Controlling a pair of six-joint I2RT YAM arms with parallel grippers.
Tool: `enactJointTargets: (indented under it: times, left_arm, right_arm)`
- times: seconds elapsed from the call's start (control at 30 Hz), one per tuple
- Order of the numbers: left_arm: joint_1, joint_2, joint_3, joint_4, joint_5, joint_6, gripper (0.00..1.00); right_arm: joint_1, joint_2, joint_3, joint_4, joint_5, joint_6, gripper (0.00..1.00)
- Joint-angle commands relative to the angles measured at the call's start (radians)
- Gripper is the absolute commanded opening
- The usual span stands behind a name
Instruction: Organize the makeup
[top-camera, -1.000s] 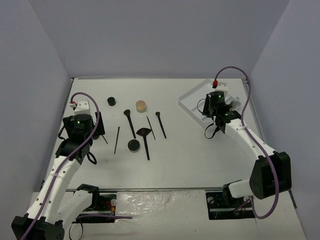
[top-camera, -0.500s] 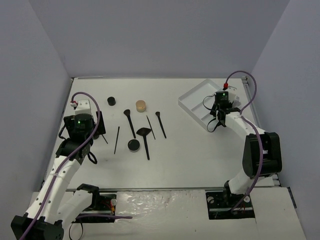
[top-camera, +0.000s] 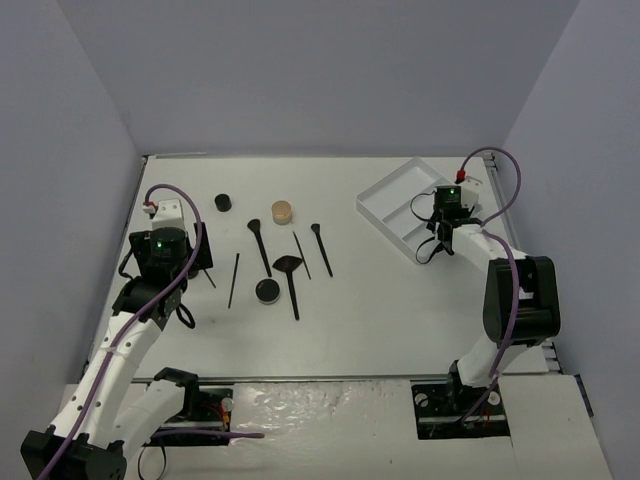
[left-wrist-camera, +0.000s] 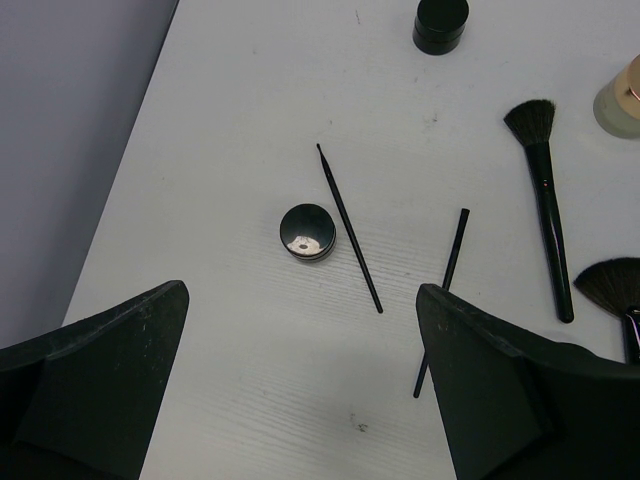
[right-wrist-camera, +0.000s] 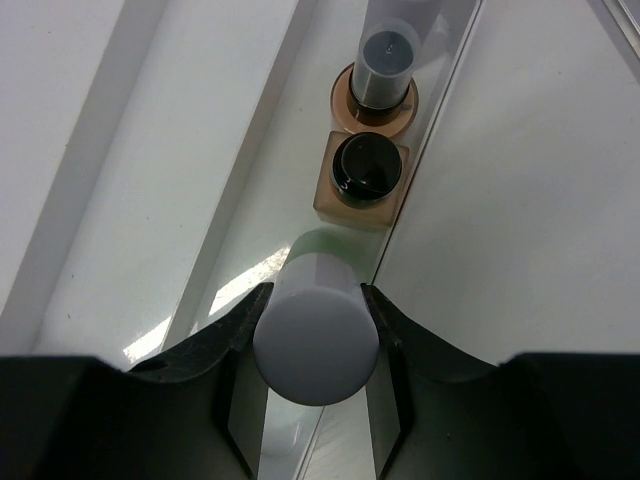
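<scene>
Right arm (top-camera: 497, 262) stretched over tray (top-camera: 392, 198) at tabletop's far right corner
The right gripper (right-wrist-camera: 315, 332) clamps a pale-capped bottle (right-wrist-camera: 316, 352) beside two tan bottles (right-wrist-camera: 362, 185) in the tray; the left gripper (left-wrist-camera: 302, 295), spread wide, hangs over a black pot (left-wrist-camera: 307, 231) near the left edge.

Tray (top-camera: 385, 205) sits far right on the tabletop (top-camera: 380, 300). Two bottles (right-wrist-camera: 362, 185) stand in one compartment, third bottle (right-wrist-camera: 316, 342) just before them. Brushes (top-camera: 260, 245), pots (top-camera: 267, 291) lie centre-left, well apart.

White table (top-camera: 380, 310) between plain lilac-grey walls (top-camera: 320, 70)
</scene>
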Motion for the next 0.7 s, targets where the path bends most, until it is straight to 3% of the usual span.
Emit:
enactJointTargets:
  times: [0.0,0.07,0.3,0.67]
  left_arm:
    - [-0.008,-0.011,0.013,0.061,-0.018,0.024,0.97]
    - [-0.008,-0.011,0.013,0.061,-0.019,0.022,0.97]
    - [-0.011,-0.011,0.013,0.062,-0.019,0.025,0.97]
    - [-0.011,-0.011,0.012,0.062,-0.021,0.028,0.97]
  right_arm:
    - [-0.005,0.005,-0.001,0.076,0.052,0.023,0.09]
    - [-0.005,0.009,-0.001,0.076,0.05,0.02,0.18]
    - [-0.01,0.031,0.002,0.071,0.035,0.023,0.28]
    - [-0.009,-0.006,0.007,0.03,0.033,0.037,0.74]
